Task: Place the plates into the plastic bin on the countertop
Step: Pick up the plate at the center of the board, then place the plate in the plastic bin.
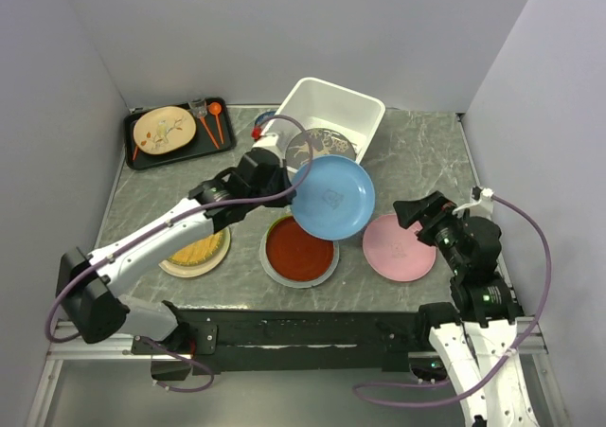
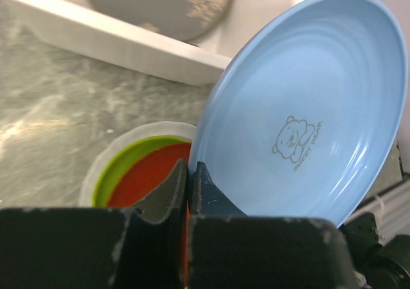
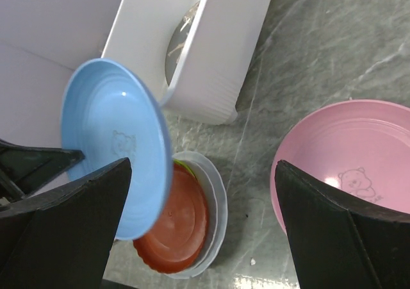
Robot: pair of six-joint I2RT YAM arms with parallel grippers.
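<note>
L gripper [image 2: 190, 173] pinched blue plate [image 1: 331, 197] by its rim; R gripper [image 1: 412, 209] gaped, empty. Plate needed to clear bin [image 1: 367, 116] wall before release.

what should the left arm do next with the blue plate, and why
Probably carry it farther, over the near wall of the plastic bin, then lower. The left claw grips the light blue plate by its rim, tilted, short of the bin.

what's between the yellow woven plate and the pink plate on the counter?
The red plate lies between the yellow plate and the pink plate, apart from both. The top view shows it.
</note>
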